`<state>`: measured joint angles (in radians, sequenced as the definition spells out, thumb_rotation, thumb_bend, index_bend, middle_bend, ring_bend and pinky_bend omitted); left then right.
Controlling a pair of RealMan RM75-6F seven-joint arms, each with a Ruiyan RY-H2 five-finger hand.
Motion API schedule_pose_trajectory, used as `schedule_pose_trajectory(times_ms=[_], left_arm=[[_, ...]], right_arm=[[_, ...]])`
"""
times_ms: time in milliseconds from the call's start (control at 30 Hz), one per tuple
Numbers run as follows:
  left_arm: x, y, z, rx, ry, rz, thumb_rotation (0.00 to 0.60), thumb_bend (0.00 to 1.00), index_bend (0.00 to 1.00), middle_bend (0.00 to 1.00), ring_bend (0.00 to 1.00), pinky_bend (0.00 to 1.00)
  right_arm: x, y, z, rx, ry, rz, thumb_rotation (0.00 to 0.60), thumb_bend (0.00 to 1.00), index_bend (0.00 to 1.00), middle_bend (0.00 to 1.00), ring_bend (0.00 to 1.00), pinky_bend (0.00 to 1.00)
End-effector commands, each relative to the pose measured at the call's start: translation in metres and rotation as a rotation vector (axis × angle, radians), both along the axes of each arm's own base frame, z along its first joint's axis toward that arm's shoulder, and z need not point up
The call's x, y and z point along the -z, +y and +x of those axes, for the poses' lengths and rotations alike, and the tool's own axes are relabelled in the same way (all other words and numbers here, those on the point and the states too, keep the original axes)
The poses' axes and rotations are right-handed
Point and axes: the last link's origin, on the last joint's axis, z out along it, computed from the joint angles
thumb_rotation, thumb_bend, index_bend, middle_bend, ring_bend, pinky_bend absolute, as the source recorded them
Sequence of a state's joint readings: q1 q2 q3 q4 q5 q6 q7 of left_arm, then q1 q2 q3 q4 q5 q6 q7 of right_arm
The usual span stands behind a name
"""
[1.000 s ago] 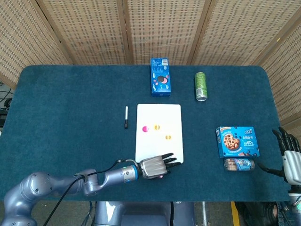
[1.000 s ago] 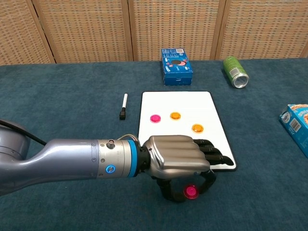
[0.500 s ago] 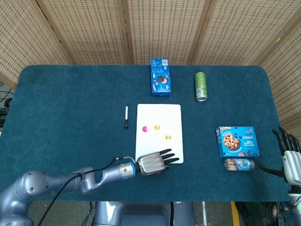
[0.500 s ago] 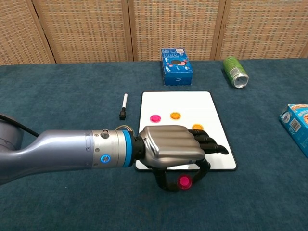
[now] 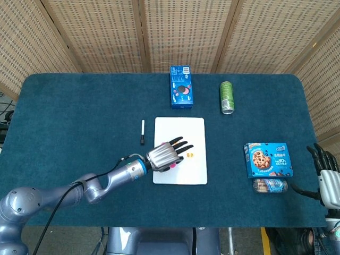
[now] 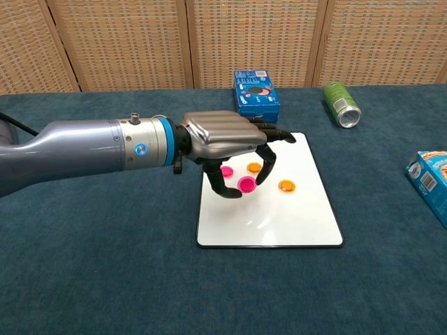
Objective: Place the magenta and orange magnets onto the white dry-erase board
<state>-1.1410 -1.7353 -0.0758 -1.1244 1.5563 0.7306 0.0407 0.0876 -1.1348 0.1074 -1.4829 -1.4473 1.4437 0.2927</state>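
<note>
The white dry-erase board (image 5: 180, 172) (image 6: 269, 223) lies flat at the table's centre. My left hand (image 5: 164, 155) (image 6: 227, 139) hovers over its left half and pinches a magenta magnet (image 6: 246, 184) (image 5: 172, 165) between thumb and a finger, slightly above the surface. On the board sit another magenta magnet (image 6: 226, 171) and two orange magnets (image 6: 254, 168) (image 6: 286, 186); the head view shows only one orange magnet (image 5: 190, 155), the others being hidden by the hand. My right hand (image 5: 329, 180) hangs at the table's right edge, fingers apart, holding nothing.
A black-capped marker (image 5: 142, 132) (image 6: 179, 154) lies left of the board. A blue cookie box (image 5: 180, 94) (image 6: 256, 96) and a green can (image 5: 227, 97) (image 6: 341, 104) sit behind it. Another blue cookie box (image 5: 268, 160) (image 6: 429, 178) and a small packet (image 5: 270, 185) lie right.
My left hand rose from the cloth at the board's near edge and moved away from me over the board, carrying the magenta magnet. The right hand stayed still.
</note>
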Motion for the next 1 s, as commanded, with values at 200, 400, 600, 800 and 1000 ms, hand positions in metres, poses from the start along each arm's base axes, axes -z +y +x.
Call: schedule_pose_trajectory(times_ms=[200,400,600,800,1000], left_arm=[[0.023,0.005,0.015,-0.052,-0.013,-0.021,0.6,0.33,0.53,0.0,0.0,0.0],[0.03,0.016,0.017,-0.084,0.004,-0.007,0.6,0.33,0.53,0.0,0.0,0.0],[0.032,0.022,0.014,-0.123,0.008,-0.003,0.6,0.33,0.53,0.0,0.0,0.0],[0.036,0.023,0.01,-0.143,0.016,-0.003,0.6,0.33,0.53,0.0,0.0,0.0],[0.039,0.027,0.009,-0.154,0.025,0.004,0.6,0.33,0.53,0.0,0.0,0.0]], right_arm=[[0.001,-0.001,-0.002,0.01,-0.002,0.006,0.6,0.0,0.0,0.0,0.0,0.01],[0.001,-0.002,-0.005,0.018,-0.01,0.008,0.6,0.0,0.0,0.0,0.0,0.01],[0.001,-0.002,-0.005,0.015,-0.012,0.012,0.6,0.0,0.0,0.0,0.0,0.01],[0.0,-0.002,-0.005,0.015,-0.014,0.007,0.6,0.0,0.0,0.0,0.0,0.01],[0.0,-0.002,-0.005,0.017,-0.013,0.008,0.6,0.0,0.0,0.0,0.0,0.01]])
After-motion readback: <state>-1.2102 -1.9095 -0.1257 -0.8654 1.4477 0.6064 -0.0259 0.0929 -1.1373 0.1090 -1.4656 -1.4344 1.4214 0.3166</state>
